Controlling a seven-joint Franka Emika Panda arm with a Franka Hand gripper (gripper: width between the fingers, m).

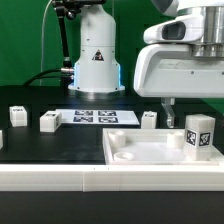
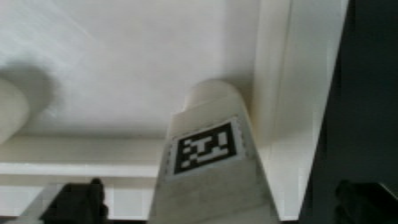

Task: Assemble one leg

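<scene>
A small white rectangular plastic leg, tagged black-and-white, is seen upright in the smooth white rimmed tray at the exterior view's right, while the gripper is open.

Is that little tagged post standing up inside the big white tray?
Yes, the leg stands upright inside the white tray, near its corner at the exterior view's right.

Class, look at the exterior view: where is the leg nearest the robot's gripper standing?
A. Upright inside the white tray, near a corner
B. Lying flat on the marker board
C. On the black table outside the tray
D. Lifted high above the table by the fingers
A. The leg stands upright within the raised rim of the white tray, at its corner on the exterior view's right; the wrist view shows it beside the rim too.
</scene>
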